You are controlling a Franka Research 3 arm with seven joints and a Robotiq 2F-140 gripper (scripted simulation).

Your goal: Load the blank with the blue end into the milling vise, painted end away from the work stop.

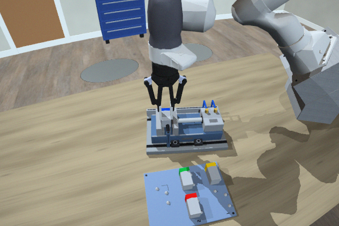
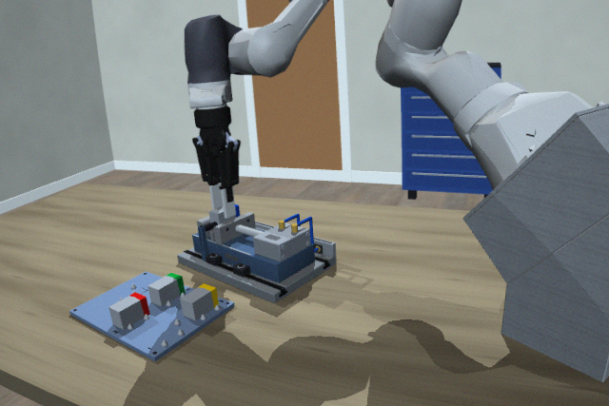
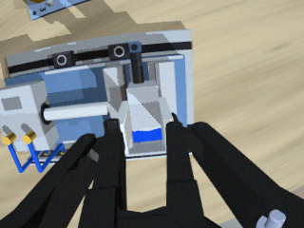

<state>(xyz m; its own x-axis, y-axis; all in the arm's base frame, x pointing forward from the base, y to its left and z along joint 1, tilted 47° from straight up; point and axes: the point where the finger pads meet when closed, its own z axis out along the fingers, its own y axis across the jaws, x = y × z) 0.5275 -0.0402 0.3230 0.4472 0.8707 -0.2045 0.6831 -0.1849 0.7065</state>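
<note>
The blank with the blue end sits low in the milling vise, beside the hose-free fixed jaw. Its blue end faces away from the black work stop rod. My gripper comes straight down over the vise and is shut on this blank near its blue end. The jaw with the blue hoses stands apart from the blank. How closely the blank touches the jaw and the stop is hidden.
The infeed plate lies in front of the vise. It carries a green-ended blank, a yellow-ended blank and a red-ended blank. The robot base stands at the right.
</note>
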